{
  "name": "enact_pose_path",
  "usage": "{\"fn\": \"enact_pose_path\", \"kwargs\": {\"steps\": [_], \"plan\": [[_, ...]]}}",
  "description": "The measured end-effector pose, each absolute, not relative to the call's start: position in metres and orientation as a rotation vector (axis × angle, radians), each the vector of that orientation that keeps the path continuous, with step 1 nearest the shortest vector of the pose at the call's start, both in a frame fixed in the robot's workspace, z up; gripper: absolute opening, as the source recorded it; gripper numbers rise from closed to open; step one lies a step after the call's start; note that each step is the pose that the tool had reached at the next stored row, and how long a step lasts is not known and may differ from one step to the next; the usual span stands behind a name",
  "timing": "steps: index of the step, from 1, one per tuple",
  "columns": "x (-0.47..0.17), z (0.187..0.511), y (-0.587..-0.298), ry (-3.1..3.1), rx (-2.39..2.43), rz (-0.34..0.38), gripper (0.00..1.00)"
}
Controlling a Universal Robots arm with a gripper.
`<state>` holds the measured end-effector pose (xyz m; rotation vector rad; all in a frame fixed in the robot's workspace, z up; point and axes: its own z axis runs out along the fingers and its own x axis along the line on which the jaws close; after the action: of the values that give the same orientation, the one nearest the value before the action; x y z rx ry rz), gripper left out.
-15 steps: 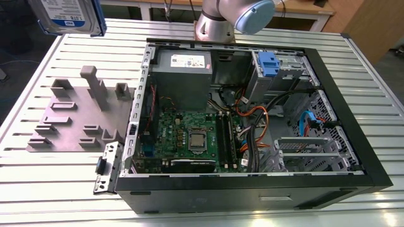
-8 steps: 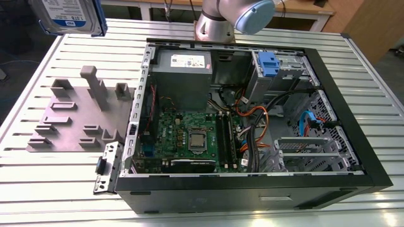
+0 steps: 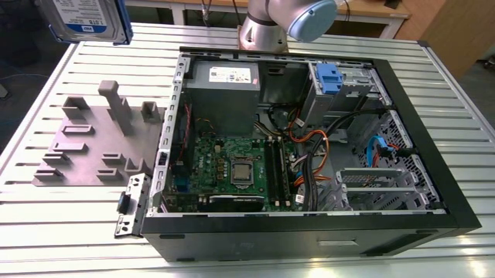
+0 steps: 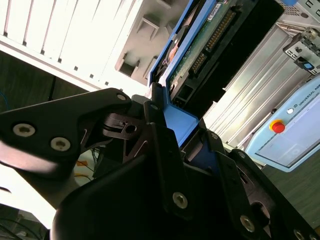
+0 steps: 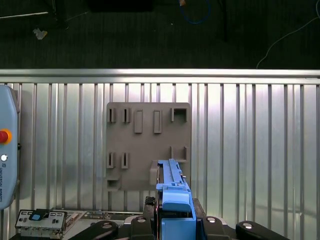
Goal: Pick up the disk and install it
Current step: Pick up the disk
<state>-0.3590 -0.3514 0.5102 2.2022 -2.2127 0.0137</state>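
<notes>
Gripper (image 4: 185, 132) is clamping the disk (image 3: 85, 20) by its blue side rails, holding it in the air above the grey fixture plate (image 3: 85, 145) on the desk (image 3: 77, 231). Pickup is looking done. Disk is not yet sitting in the open computer case (image 3: 433, 191).

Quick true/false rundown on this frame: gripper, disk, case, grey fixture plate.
1. The gripper is shut on the disk, gripping its blue rail. True.
2. The disk sits in the case's drive bay. False: it is held in the air, outside the case.
3. The case lies open, with the motherboard exposed. True.
4. The grey fixture plate lies on the exterior view's right of the case. False: it lies on the exterior view's left.
</notes>
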Motion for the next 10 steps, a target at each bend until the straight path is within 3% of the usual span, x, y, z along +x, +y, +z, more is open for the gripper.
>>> {"fn": "enact_pose_path", "kwargs": {"steps": [10], "plan": [[-0.3573,0.5101,-0.3514,-2.213,2.202,0.014,0.36]]}}
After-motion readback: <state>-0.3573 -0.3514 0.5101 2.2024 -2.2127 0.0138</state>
